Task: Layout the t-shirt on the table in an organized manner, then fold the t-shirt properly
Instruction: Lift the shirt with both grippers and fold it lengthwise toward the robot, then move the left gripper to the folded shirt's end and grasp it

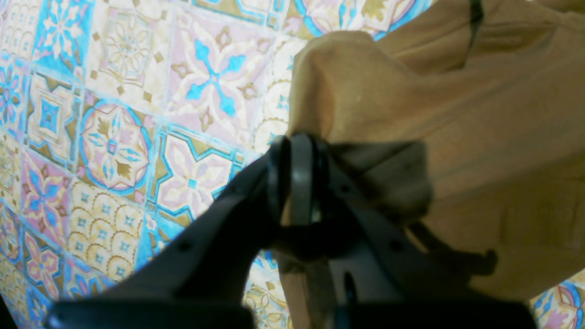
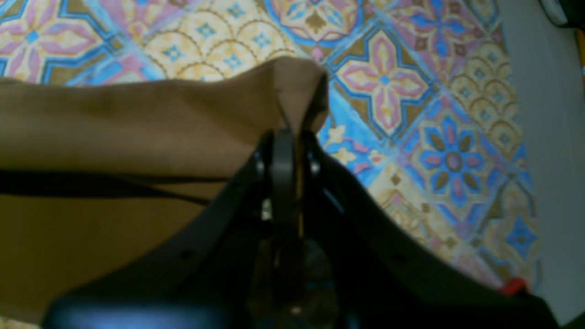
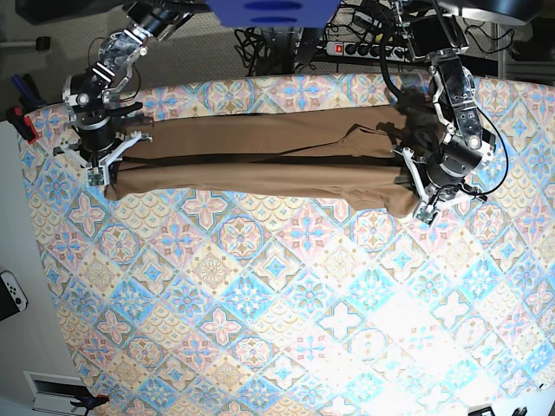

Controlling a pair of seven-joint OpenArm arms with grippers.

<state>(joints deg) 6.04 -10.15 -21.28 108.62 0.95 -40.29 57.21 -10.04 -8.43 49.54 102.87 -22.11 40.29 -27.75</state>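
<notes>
The tan t-shirt (image 3: pixel 260 156) is stretched in a long band across the far part of the table (image 3: pixel 277 303), lying in lengthwise folds. My left gripper (image 1: pixel 297 151) is shut on a corner of the t-shirt (image 1: pixel 434 114) at the band's right end in the base view (image 3: pixel 423 206). My right gripper (image 2: pixel 285 137) is shut on the t-shirt's (image 2: pixel 137 123) other end corner, at the left in the base view (image 3: pixel 106 178). Both corners are held well above the patterned cloth. No white tag shows.
A white game controller (image 3: pixel 9 293) lies on the floor left of the table. A red clamp (image 3: pixel 22 121) sits at the table's far left edge. Cables and a power strip (image 3: pixel 364 48) lie behind the table. The table's bare edge (image 2: pixel 544 137) runs close to my right gripper.
</notes>
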